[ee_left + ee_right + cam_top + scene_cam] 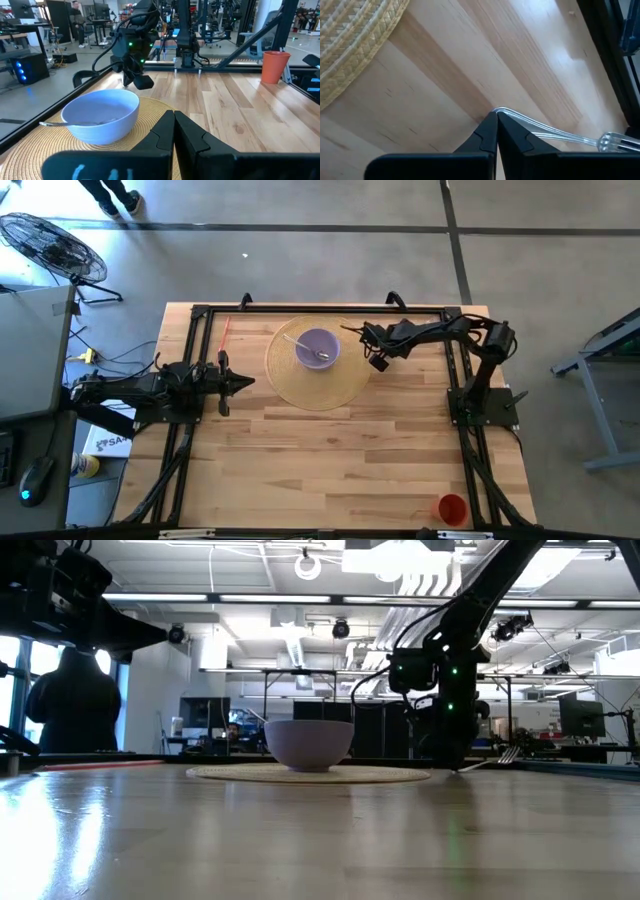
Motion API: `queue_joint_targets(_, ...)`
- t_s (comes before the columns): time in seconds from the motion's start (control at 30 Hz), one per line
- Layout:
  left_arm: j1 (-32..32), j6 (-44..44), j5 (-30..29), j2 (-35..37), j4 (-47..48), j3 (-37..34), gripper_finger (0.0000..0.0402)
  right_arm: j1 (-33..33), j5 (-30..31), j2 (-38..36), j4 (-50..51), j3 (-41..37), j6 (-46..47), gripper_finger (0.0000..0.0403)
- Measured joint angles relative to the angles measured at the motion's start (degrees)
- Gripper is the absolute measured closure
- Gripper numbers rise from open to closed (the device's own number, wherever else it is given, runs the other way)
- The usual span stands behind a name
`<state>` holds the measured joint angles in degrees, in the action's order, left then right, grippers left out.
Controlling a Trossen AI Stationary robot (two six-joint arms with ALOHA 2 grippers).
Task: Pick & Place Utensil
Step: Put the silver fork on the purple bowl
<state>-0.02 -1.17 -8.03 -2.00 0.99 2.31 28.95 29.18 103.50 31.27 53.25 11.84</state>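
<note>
A silver fork [555,132] lies to the right of the woven placemat [315,380], its tines [508,752] pointing away from the mat. My right gripper [496,114] stands over the fork's handle end, pointing down, shut on it; the low view shows the right gripper [452,764] at table height. A lavender bowl [317,348] sits on the placemat with a spoon [75,123] resting in it. My left gripper [245,383] waits shut, left of the mat, and the left gripper [174,117] faces the bowl [102,116]. My right gripper pinches the fork by the free end of its handle [502,110], only at the fingertips [487,125]. The fingers come from above, pointing down. The fork runs away from them low over the wood. I cannot tell whether it rests on the table.
A red cup [452,508] stands near the table's near right corner. A thin red stick [225,332] lies near the far left edge. A black frame [320,310] borders the table. Bare wood [330,460] stretches toward the near edge. A person [75,700] stands beyond the table.
</note>
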Motion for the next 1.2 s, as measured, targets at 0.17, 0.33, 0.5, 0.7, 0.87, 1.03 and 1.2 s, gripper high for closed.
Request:
queue_joint_targets(0.17, 0.0, 0.01, 0.0, 0.0, -0.02, -0.01, 0.0401, -2.06, -0.22, 0.0, 0.72, -0.04, 0.16, 0.0402)
queue_joint_targets(0.33, -0.01, 0.02, 0.0, 0.0, 0.0, 0.0, 0.0401, -5.35, -1.26, 0.0, 2.41, -0.04, 3.04, 0.0401)
queue_joint_targets(0.5, 0.01, 0.02, 0.0, 0.0, 0.0, 0.0, 0.0401, -10.12, -1.76, 0.0, 5.98, 0.0, 7.4, 0.0402)
queue_joint_targets(0.7, 0.0, 0.01, 0.0, 0.0, 0.0, 0.0, 0.0401, -16.73, -4.4, 0.09, 10.66, 0.11, 12.79, 0.0402)
queue_joint_targets(0.87, -0.01, 0.0, 0.0, 0.0, 0.0, 0.0, 0.0401, -21.2, -5.46, 0.06, 15.09, 0.11, 17.53, 0.0402)
queue_joint_targets(1.03, -0.01, 0.01, 0.0, 0.0, 0.0, 0.0, 0.0401, -23.75, -8.93, -3.71, 17.3, -0.28, 22.22, 0.04)
queue_joint_targets(1.2, 0.0, 0.01, -0.02, 0.0, 0.0, 0.0, 0.0401, -21.62, -2.34, -11.56, 11.47, -0.39, 25.42, 0.0402)
